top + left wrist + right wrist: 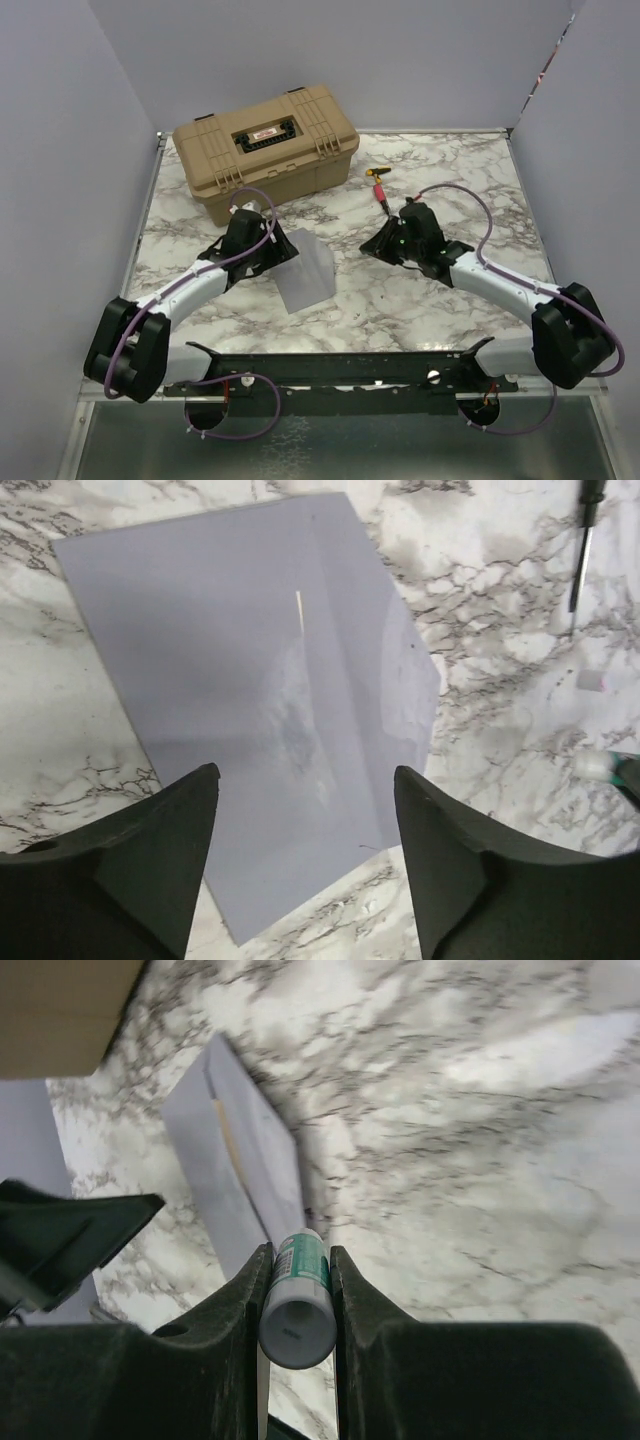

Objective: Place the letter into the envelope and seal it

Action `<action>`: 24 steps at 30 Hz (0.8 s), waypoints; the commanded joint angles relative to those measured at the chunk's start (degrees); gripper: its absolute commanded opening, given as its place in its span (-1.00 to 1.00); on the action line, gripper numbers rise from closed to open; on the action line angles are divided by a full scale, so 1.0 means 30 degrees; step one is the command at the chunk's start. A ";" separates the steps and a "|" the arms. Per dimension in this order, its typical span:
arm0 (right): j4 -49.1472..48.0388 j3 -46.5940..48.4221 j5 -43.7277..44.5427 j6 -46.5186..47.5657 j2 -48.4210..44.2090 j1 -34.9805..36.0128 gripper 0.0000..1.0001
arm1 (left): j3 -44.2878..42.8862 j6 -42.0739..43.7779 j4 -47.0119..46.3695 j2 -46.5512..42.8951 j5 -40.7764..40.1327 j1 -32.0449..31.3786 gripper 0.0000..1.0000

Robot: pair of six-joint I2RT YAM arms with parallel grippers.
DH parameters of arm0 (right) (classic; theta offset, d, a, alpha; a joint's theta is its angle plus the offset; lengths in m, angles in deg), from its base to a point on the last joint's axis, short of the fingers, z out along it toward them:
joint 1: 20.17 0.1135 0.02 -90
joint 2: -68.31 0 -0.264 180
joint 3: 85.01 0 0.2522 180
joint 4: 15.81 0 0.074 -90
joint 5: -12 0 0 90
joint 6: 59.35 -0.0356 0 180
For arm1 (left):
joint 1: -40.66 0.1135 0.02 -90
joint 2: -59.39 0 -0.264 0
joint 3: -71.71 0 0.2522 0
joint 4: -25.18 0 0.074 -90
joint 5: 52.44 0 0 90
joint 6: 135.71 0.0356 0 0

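Observation:
The grey-lilac envelope [306, 272] lies flat on the marble table, its flap open. Only a thin tan sliver of the letter [300, 612] shows at a slit; the rest is hidden inside. My left gripper [305, 785] hangs open just over the envelope's near edge, nothing between its fingers [185, 825]. My right gripper [300, 1252] is shut on a green-and-white glue stick [300, 1300], a little right of the envelope [240, 1185]. In the top view the left gripper [283, 250] is at the envelope's left edge and the right gripper [378, 245] stands apart to its right.
A tan hard case [265, 145] stands closed at the back left. A small red-and-yellow screwdriver [379, 186] lies right of it, also in the left wrist view as a dark screwdriver [583, 545]. Walls enclose the table [470, 180] on three sides.

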State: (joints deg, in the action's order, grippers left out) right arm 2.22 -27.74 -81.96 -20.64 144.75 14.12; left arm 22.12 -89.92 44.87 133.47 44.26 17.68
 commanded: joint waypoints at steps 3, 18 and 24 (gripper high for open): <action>-0.1583 -0.2877 -0.2417 -0.3041 -0.0673 -0.3034 -0.83 | -0.0351 0.0700 0.1318 -0.1461 0.0215 0.0058 0.57; -0.5178 -0.6618 -0.3106 -0.6999 -0.0196 -0.7783 -0.71 | -0.0339 0.0893 0.1687 -0.1153 0.0577 0.0044 0.60; -0.6059 -0.6897 -0.3845 -0.7675 0.0545 -0.8087 -0.71 | -0.0359 0.0878 0.1711 -0.1104 0.0601 0.0042 0.60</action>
State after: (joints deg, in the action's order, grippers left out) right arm -12.75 -47.13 -90.82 -41.36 145.08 -9.71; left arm 21.66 -88.06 48.87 129.82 44.87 17.68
